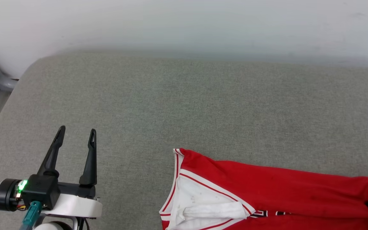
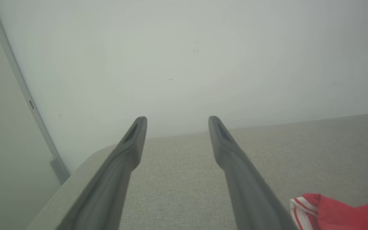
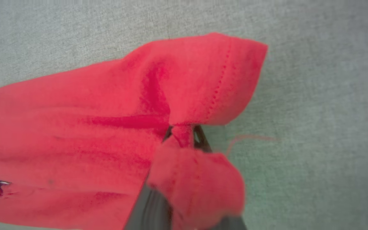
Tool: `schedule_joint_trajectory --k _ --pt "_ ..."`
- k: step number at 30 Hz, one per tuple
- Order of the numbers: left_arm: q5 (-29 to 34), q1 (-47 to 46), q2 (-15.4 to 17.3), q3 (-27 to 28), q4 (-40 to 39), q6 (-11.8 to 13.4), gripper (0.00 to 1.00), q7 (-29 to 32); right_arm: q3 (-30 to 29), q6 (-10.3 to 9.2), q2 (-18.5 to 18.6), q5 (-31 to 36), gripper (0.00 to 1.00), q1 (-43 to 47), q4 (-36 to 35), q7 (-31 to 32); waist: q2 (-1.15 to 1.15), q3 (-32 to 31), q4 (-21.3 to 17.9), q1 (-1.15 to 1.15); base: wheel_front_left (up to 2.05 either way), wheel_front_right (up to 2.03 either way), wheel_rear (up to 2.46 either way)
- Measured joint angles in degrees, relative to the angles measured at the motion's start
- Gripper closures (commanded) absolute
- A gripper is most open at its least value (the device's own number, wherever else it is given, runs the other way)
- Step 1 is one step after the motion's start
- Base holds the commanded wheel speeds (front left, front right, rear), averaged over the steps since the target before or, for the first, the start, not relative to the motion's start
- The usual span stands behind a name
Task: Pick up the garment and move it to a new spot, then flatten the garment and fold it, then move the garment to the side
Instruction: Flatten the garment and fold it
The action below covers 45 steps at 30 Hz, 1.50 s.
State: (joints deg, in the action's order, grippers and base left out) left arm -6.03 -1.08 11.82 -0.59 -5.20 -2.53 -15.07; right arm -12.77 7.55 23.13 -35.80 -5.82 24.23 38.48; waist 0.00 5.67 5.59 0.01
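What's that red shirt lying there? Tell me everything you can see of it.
The garment is a red jersey-style shirt of soft knit cloth, with white panels and red-white striped trim at its left end and a strip of black lettering at the bottom edge of the head view. It lies stretched out on the gray padded surface, at the lower right. In the right wrist view, the right gripper is shut on a bunched red edge with a stitched hem.
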Motion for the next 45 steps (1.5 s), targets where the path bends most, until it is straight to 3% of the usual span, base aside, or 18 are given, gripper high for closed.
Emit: schedule_joint_trajectory --k 9,19,25,31,35,45 --pt "0.76 1.88 -1.62 0.58 1.04 -0.87 0.0 0.0 2.88 -0.04 0.8 -3.08 1.0 2.04 -4.88 0.15 0.0 -2.89 -0.67 0.0 0.0 0.0 0.0" --pt "1.0 3.31 -2.94 1.59 1.14 -1.49 0.0 0.0 7.97 -0.04 -0.98 -5.8 1.0 7.34 -18.78 6.31 0.0 -5.07 -0.76 -0.01 0.0 0.0 0.0" --pt "1.29 3.83 -3.46 2.24 1.15 -1.89 0.0 0.0 11.48 -0.04 -5.03 -6.66 1.0 8.4 -25.73 10.71 0.0 -5.68 -0.11 -0.01 0.0 0.0 0.0" --pt "1.76 4.11 -3.97 2.42 1.34 -2.32 0.0 0.0 16.33 -0.04 -11.96 -6.99 1.0 7.71 -28.36 12.6 0.0 -6.12 0.84 -0.01 0.0 0.0 0.0" --pt "1.91 4.15 -4.1 2.47 1.48 -2.55 0.0 0.0 18.22 -0.04 -16.7 -7.09 1.0 6.48 -27.91 13.33 0.0 -6.48 1.76 -0.01 0.0 0.0 0.0" --pt "2.33 4.33 -4.28 2.59 1.98 -3.11 0.0 0.0 22.74 -0.04 -20.01 -8.34 1.0 2.45 -22.36 9.98 0.0 -7.26 4.4 -0.01 0.0 0.0 0.0"
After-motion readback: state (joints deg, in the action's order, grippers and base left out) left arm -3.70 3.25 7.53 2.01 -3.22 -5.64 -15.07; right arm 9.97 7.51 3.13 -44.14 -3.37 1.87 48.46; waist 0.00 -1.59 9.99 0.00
